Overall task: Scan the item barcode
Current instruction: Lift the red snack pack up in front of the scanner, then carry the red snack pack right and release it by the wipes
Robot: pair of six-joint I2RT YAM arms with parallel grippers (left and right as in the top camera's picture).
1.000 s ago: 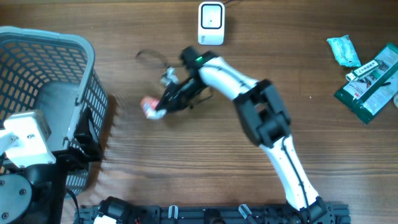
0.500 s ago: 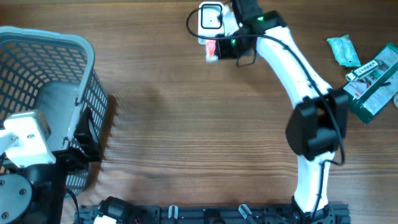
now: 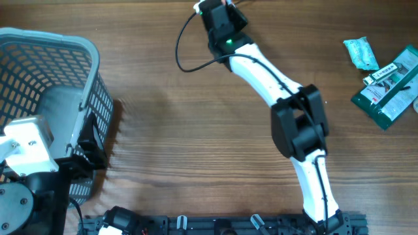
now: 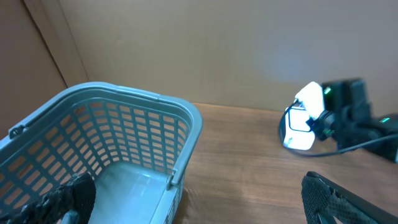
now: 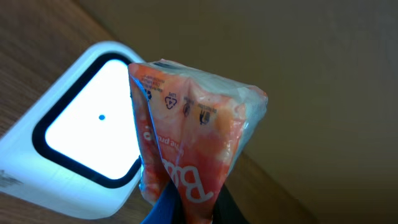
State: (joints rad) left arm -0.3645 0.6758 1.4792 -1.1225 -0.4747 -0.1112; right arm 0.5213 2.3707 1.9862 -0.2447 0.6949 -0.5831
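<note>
An orange-red snack packet stands upright in my right gripper, whose jaws are shut on its lower end. Its printed face sits close in front of the white scanner, whose window glows bright. In the overhead view the right arm reaches to the table's far edge and its wrist covers the scanner and the packet. The left wrist view shows the scanner lit, with the right arm's black wrist beside it. My left gripper is wide open and holds nothing, next to the basket.
A grey-blue mesh basket stands at the left, seen close in the left wrist view as the basket. Green packets and a pale one lie at the right. A black cable loops near the scanner.
The right arm carried the packet from the left-middle of the table up to the scanner at the back edge, and now covers it. The left arm has not moved.
</note>
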